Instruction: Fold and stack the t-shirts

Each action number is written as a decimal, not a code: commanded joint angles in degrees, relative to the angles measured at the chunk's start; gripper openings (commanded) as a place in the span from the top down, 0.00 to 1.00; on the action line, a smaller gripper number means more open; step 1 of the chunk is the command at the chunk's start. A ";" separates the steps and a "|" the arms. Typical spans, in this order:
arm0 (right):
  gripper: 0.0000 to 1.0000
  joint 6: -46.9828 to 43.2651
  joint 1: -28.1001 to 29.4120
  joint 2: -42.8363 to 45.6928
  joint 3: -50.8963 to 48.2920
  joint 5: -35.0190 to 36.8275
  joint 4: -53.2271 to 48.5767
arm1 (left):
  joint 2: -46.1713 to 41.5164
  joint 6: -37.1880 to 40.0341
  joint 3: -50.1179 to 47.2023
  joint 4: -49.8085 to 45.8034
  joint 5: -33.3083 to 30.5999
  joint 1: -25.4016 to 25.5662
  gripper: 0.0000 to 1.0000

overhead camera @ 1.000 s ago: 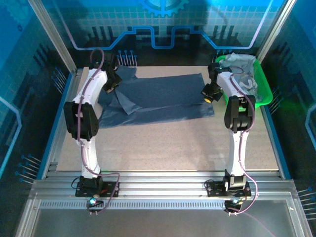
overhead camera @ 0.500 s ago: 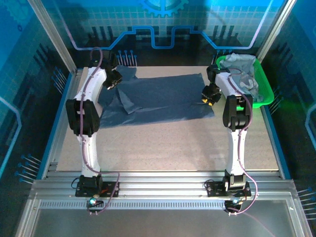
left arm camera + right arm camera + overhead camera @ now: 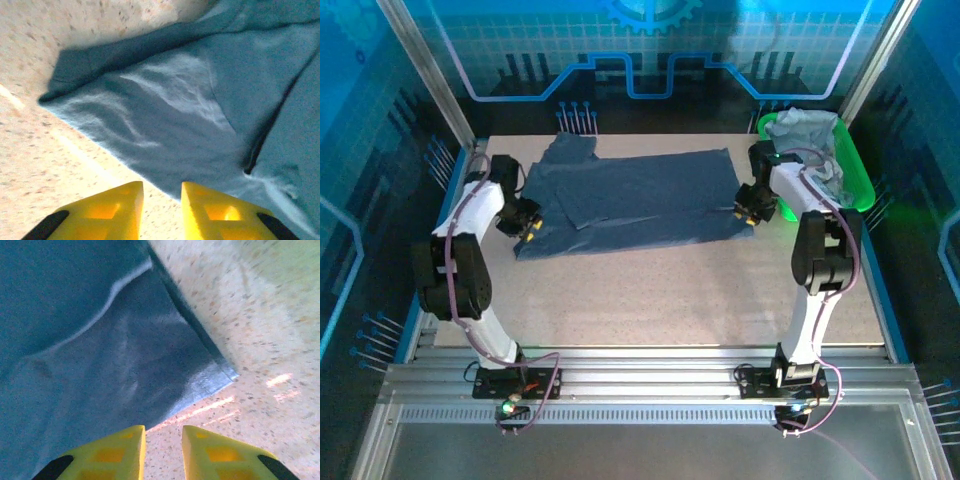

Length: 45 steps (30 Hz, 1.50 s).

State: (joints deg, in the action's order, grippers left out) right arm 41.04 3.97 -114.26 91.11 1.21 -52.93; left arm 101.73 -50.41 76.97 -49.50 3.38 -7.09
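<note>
A dark slate-blue t-shirt (image 3: 640,198) lies spread across the far half of the table, one sleeve folded over on its left. My left gripper (image 3: 526,226) hovers at its near left corner. In the left wrist view the yellow fingers (image 3: 112,210) stand apart over bare table, just short of the t-shirt's hem (image 3: 190,105). My right gripper (image 3: 750,207) is at the near right corner. There the gripper (image 3: 164,447) is open with nothing between its fingers, and the t-shirt's corner (image 3: 100,345) lies just ahead. Paler grey-blue t-shirts (image 3: 812,140) are heaped in the green tray.
The bright green tray (image 3: 861,188) stands at the far right, close behind my right arm. Speckled tabletop (image 3: 650,290) stretches bare from the shirt to the arm bases. Metal frame rails and blue walls close in the sides and back.
Both grippers have let go of the shirt. The left arm swung out and back to the near left corner, the right dropped slightly nearer. The shirt lies flatter now.
</note>
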 commanded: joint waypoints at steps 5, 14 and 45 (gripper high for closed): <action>0.76 -0.23 1.82 -7.36 1.83 -0.14 -0.02 | 9.46 -4.19 1.87 4.91 -0.11 -0.20 0.80; 0.74 -2.09 1.22 -12.42 5.23 6.19 -7.28 | 13.26 0.70 1.54 2.52 -7.65 -3.57 0.84; 0.65 6.94 4.09 13.03 -25.98 3.99 -5.37 | -7.17 -4.17 -19.17 0.01 -12.07 -1.43 0.79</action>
State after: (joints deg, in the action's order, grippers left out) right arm 45.12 6.68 -105.14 66.00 6.20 -57.93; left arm 97.97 -53.74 57.52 -46.74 -5.87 -8.40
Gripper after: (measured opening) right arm 0.338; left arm 0.198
